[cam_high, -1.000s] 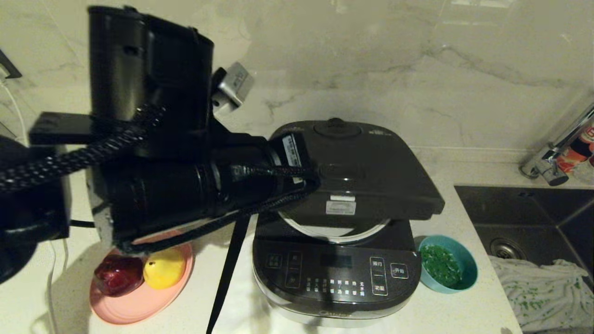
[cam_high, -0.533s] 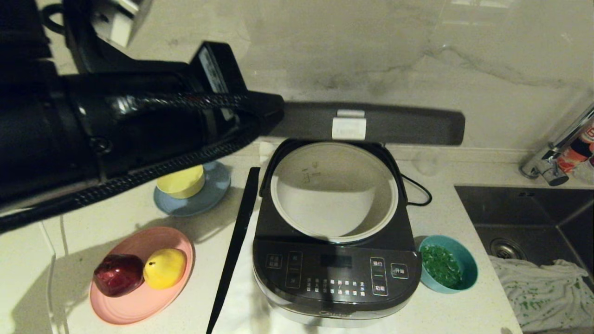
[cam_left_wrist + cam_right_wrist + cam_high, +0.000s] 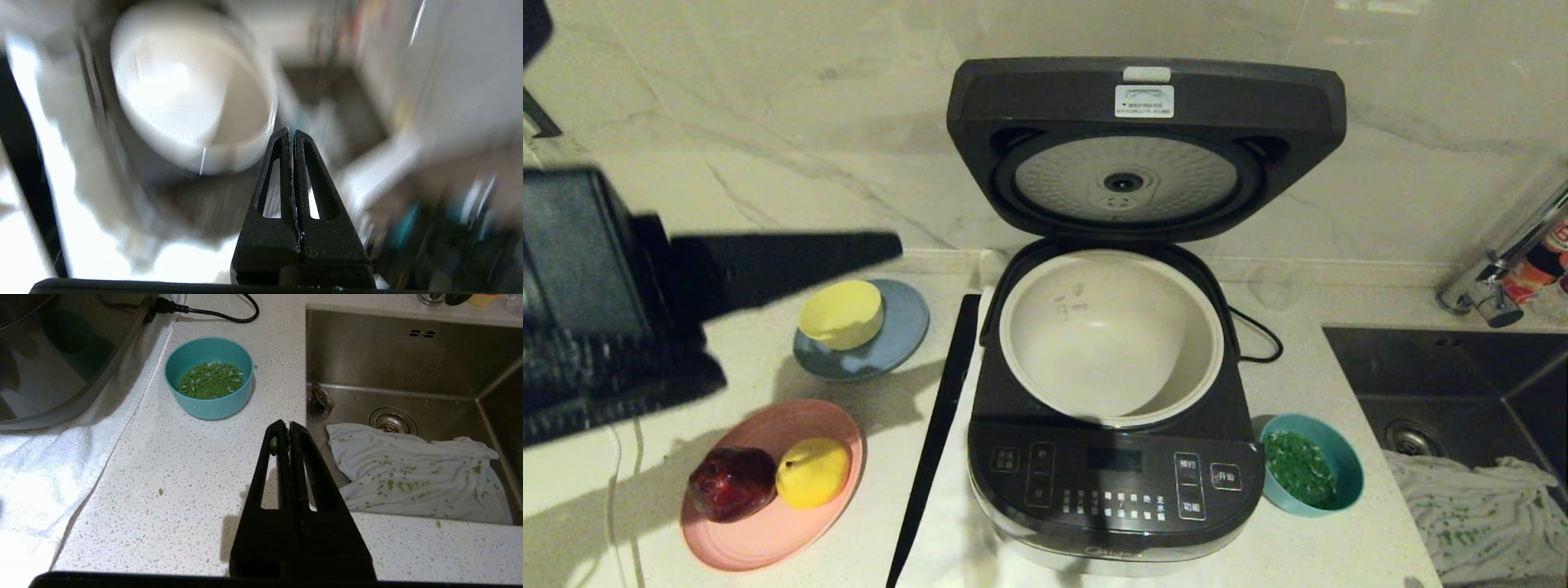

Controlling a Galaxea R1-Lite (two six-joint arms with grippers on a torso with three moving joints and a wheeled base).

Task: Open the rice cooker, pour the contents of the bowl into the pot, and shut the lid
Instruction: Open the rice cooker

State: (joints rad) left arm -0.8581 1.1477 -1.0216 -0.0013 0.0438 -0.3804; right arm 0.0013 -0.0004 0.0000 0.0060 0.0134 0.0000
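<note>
the speckled white tabletop (image 3: 196,465) meets a marble wall (image 3: 768,122); the left gripper (image 3: 291,132) and right gripper (image 3: 284,425) are both clenched, holding nothing.

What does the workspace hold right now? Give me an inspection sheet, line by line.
Surface: speckled white counter, white cloth under cooker.
Job's things: rice cooker with lid raised; pot empty; bowl of green bits beside it.
Clutter: yellow bowl on blue plate; pink plate with fruit.
Grippers: left gripper shut, empty; right gripper shut, over counter.
Cables: power cord.
Surroundings: sink holding cloth; marble wall.
</note>
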